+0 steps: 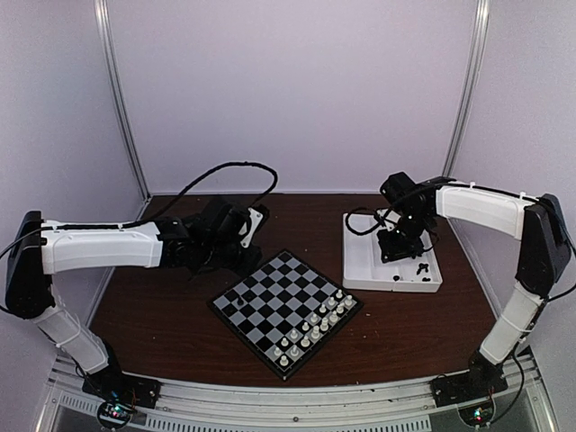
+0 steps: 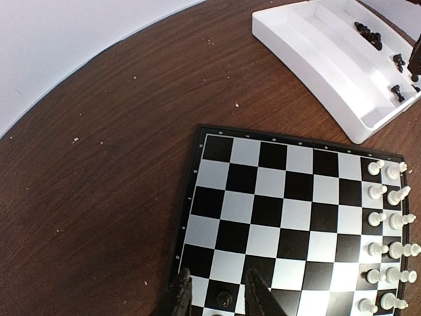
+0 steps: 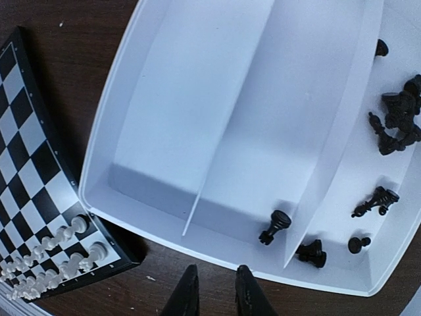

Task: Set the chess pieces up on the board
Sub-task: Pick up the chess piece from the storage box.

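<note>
Right gripper (image 3: 216, 296), jaws narrow and empty, hovers at the white tray's (image 3: 151, 131) near wall; the nearest black pawn (image 3: 275, 228) lies just ahead-right, in the middle compartment.

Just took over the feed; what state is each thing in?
Left gripper: open and empty, clear of a black piece standing on the board.
Right gripper: slightly open, empty.
White pieces: standing in two rows on the board.
Other black pieces: loose in the tray, some tipped over.
</note>
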`<move>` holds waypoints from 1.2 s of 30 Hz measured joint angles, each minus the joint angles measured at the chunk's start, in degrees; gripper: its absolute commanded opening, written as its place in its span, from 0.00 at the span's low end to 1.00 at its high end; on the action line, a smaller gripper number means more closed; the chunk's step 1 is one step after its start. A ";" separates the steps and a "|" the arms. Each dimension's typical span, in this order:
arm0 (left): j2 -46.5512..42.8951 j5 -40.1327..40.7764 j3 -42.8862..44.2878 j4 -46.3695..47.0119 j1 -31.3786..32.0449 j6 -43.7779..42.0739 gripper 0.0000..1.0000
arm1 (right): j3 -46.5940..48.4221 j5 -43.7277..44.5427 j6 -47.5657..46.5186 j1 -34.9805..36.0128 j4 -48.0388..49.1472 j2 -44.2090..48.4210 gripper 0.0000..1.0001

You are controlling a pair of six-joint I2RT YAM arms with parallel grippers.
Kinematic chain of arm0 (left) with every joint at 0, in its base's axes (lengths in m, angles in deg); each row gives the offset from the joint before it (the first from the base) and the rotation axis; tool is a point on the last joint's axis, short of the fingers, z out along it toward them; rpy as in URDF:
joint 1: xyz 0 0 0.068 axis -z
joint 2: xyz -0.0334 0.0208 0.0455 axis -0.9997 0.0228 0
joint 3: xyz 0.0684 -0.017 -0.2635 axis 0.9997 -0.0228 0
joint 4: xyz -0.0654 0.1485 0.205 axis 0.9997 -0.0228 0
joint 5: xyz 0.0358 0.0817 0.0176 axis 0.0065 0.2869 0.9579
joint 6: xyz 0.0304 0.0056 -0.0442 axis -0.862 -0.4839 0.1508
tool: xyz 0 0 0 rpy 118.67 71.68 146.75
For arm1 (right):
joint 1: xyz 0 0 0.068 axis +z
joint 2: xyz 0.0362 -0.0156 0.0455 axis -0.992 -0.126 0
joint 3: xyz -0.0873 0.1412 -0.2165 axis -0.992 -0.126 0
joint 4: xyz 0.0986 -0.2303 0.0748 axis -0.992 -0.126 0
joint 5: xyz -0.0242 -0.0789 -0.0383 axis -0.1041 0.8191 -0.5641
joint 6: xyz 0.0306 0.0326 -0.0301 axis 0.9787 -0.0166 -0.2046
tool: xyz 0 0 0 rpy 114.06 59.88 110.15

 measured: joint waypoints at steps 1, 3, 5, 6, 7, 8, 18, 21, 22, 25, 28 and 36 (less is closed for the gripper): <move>0.00 -0.02 0.00 0.02 0.00 -0.04 0.29 | -0.04 0.68 -0.28 -0.24 -0.39 0.00 0.21; 0.00 -0.02 0.00 0.02 0.00 -0.15 0.29 | -0.11 1.99 -0.63 -0.76 -1.16 -0.04 0.22; 0.04 -0.04 0.02 0.00 0.00 -0.22 0.29 | -0.11 2.71 -1.16 -1.18 -1.57 -0.35 0.25; 0.13 -0.09 0.13 -0.02 0.00 -0.24 0.29 | -0.11 2.89 -1.36 -1.42 -1.62 -0.66 0.26; 0.26 -0.11 0.26 -0.02 0.00 -0.24 0.29 | -0.11 2.91 -1.53 -1.57 -1.62 -1.11 0.27; 0.37 -0.11 0.35 -0.02 0.00 -0.24 0.29 | -0.11 2.93 -1.64 -1.70 -1.60 -1.62 0.28; 1.84 -0.09 2.34 -0.15 0.00 -0.44 0.29 | -0.11 2.58 -2.93 -2.62 -1.20 -9.55 0.39; 2.36 -0.11 2.82 -0.22 0.00 -0.46 0.29 | -0.11 2.54 -2.95 -2.82 -1.09 -10.54 0.40; 2.51 -0.11 2.93 -0.22 0.00 -0.48 0.29 | -0.11 2.45 -2.95 -2.95 -1.09 -10.62 0.40; 3.02 -0.13 3.17 -0.26 0.00 -0.50 0.29 | -0.11 2.45 -2.99 -3.39 -1.09 -10.64 0.41; 3.63 -0.20 3.45 -0.37 0.00 -0.52 0.29 | -0.22 2.45 -3.02 -3.63 -1.09 -10.88 0.43; 4.42 -0.66 4.09 -0.61 0.00 -0.90 0.29 | -1.14 2.36 -2.80 -3.69 0.90 -13.42 0.27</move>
